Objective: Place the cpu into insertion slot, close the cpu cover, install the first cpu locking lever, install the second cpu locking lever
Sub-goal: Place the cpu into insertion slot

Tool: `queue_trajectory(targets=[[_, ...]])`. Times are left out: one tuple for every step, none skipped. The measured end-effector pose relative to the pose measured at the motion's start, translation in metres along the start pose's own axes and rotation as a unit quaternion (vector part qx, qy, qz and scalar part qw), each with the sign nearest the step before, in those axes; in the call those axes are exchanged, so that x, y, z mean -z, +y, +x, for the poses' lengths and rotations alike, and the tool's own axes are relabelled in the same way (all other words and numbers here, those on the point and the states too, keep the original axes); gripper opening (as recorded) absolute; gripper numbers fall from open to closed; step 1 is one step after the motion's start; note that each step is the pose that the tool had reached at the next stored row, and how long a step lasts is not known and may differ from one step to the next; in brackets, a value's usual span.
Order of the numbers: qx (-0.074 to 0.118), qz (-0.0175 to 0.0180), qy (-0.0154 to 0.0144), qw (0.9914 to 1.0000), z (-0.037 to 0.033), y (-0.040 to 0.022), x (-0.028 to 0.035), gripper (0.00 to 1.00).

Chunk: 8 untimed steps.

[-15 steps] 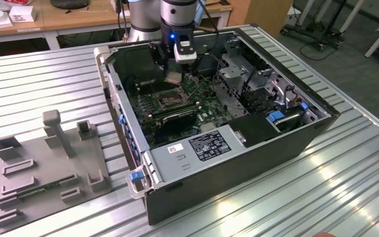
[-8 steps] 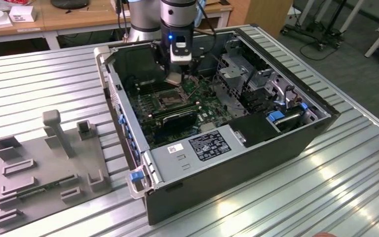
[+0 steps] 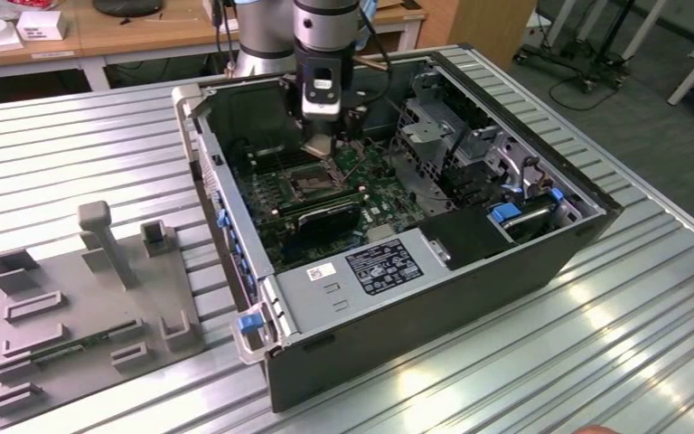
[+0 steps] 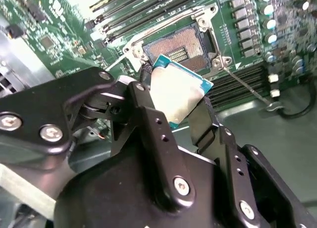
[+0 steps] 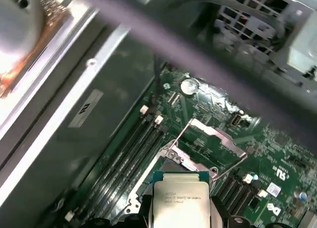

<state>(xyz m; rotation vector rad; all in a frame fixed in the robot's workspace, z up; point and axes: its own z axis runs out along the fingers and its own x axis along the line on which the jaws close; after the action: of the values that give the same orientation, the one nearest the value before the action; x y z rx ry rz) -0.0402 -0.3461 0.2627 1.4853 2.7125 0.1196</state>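
Note:
My gripper (image 3: 322,147) hangs inside the open computer case and is shut on the cpu (image 4: 178,92), a flat square chip with a dull grey face and a teal edge, held tilted between the two black fingers (image 4: 148,116). The cpu (image 5: 181,201) hovers just above and beside the insertion slot (image 4: 181,47), whose dark centre lies uncovered within its silvery rim. The cpu cover (image 5: 210,139) stands swung open beyond the slot, with green board showing through its window. A thin wire locking lever (image 4: 247,85) sticks out loose beside the slot. In the exterior view the slot (image 3: 303,183) lies below the gripper.
Long black memory slots (image 5: 133,144) run beside the socket on the green motherboard (image 3: 365,194). The case walls (image 3: 220,194), a drive cage (image 3: 444,136) and cables crowd round the arm. A grey fixture plate (image 3: 82,316) lies on the slatted table at the exterior view's left.

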Motion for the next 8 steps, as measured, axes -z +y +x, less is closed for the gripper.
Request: queue_trajectory(targets=[[-0.009, 0.0001, -0.0008, 0.99996, 0.0, 0.0, -0.0003, 0.54], [-0.018, 0.0001, -0.0016, 0.99984, 0.0, -0.0001, -0.0007, 0.54], [-0.027, 0.0002, -0.0025, 0.99964, 0.0, -0.0001, -0.001, 0.54], [-0.036, 0.0002, -0.0033, 0.99935, 0.0, -0.0001, -0.0013, 0.54], [-0.046, 0.0002, -0.0041, 0.99895, 0.0, -0.0002, -0.0016, 0.54], [-0.054, 0.0002, -0.005, 0.9985, 0.0, -0.0002, -0.0018, 0.54], [-0.063, 0.0003, -0.0058, 0.99797, 0.0, -0.0002, -0.002, 0.54], [-0.072, 0.0003, -0.0066, 0.99736, 0.0, -0.0002, -0.0022, 0.54]])
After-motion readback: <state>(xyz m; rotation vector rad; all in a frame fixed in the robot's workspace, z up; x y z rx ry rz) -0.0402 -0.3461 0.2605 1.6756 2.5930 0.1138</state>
